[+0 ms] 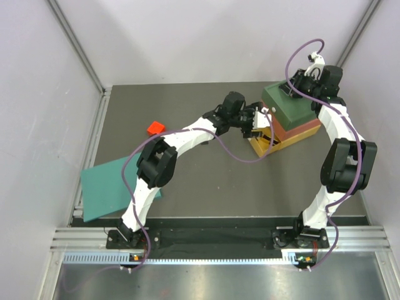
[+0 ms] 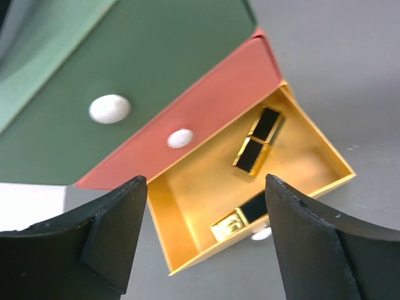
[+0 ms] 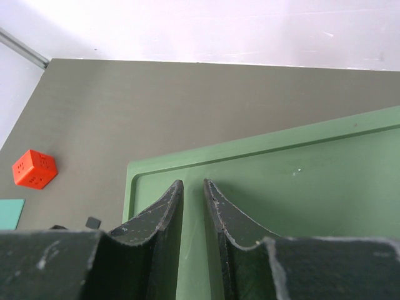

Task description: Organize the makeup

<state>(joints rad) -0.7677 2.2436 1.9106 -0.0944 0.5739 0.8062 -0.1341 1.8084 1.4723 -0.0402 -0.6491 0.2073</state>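
Note:
The stacked drawer box (image 1: 289, 115) stands at the back right, with green top, red middle and yellow bottom drawer. The yellow drawer (image 2: 187, 231) is pulled open. Two black-gold makeup pieces lie inside, one (image 2: 257, 140) near the back and one (image 2: 239, 219) against the front wall. My left gripper (image 1: 257, 122) hovers just above and in front of that drawer, open and empty (image 2: 205, 181). My right gripper (image 1: 292, 89) is shut, its tips down on the green top (image 3: 300, 187) near its corner (image 3: 192, 184). A small black piece lies on the table to the left of the box.
A red dotted cube (image 1: 155, 127) lies on the dark table at the back left and also shows in the right wrist view (image 3: 34, 169). A large teal sheet (image 1: 109, 187) lies at the near left. White knobs (image 2: 109, 108) sit on the drawer fronts.

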